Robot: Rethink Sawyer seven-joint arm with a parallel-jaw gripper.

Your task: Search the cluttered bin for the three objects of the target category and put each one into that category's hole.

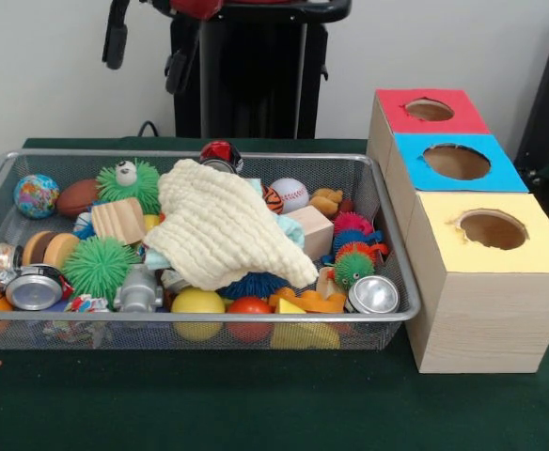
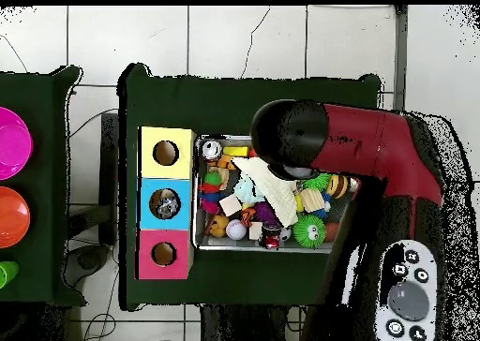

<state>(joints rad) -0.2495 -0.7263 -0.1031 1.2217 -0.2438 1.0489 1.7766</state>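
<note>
Red arm [image 2: 375,150] over bin [image 2: 200,197], overhead only

we looked low and close across the wire bin [image 1: 380,246] in front; overhead we looked straight down from afar. both views shared bin [image 2: 199,206] and holed boxes [image 1: 462,235].

A wire mesh bin [image 1: 387,315] is sitting on a green table [image 1: 209,404], crammed with toys. A cream knitted cloth [image 1: 220,225] is lying draped over the middle of the pile, with a green spiky ball [image 1: 99,266] and a baseball [image 1: 290,194] showing beside it. Just right of the bin, three wooden boxes are standing in a row, topped red [image 1: 430,111], blue [image 1: 457,162] and yellow [image 1: 492,230], each showing a round hole
</note>
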